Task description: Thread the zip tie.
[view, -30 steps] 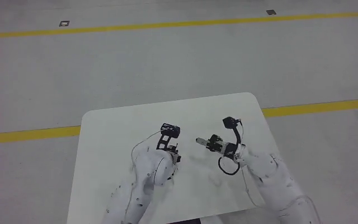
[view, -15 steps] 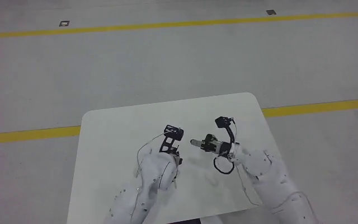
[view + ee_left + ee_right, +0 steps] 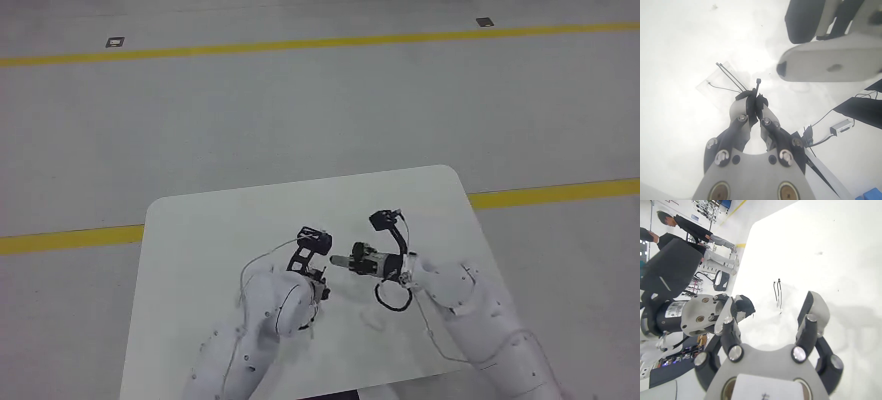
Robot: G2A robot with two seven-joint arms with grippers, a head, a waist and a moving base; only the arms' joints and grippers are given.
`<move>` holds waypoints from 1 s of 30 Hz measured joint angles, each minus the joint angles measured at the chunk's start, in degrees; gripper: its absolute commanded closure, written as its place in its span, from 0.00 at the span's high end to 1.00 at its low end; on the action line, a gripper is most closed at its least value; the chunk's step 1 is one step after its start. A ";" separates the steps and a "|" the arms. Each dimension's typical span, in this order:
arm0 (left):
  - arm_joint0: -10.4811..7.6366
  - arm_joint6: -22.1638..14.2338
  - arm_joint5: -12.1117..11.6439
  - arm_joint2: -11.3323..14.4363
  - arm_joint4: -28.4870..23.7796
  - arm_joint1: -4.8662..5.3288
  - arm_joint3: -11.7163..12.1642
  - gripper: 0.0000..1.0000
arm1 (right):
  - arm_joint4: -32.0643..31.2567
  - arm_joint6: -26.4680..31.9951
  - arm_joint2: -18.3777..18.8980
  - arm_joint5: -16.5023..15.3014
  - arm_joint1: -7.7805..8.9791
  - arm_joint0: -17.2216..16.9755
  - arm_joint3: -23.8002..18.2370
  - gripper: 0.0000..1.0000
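Left claw (image 3: 755,100) is clamped on the zip tie (image 3: 757,86), head end poking just past the pads, up off the tabletop (image 3: 677,47). Spare ties (image 3: 730,77) lie flat on it beyond. Right claw (image 3: 772,303) is apart, empty, just beside the left. Tie looks light, thin, springy, probably slick. I'd pinch the tail close to its tip so it doesn't bow. Tail's hidden right now.
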 measured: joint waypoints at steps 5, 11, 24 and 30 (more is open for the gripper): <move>0.06 -0.16 0.49 -0.18 -1.83 0.20 -0.29 0.00 | 2.18 1.01 -1.00 -0.73 -0.04 1.14 1.55 0.22; -0.26 -0.41 1.15 0.39 -0.89 0.51 -0.13 0.00 | 3.46 1.95 -1.92 -2.13 0.04 1.84 2.59 0.24; -1.45 -0.64 2.57 2.29 0.00 0.77 0.93 0.00 | 3.75 1.86 -3.67 -3.99 0.25 2.41 2.34 0.24; -1.76 -0.64 2.71 2.60 -0.37 0.94 1.01 0.00 | 3.61 1.70 -4.66 -3.90 0.28 3.06 2.78 0.24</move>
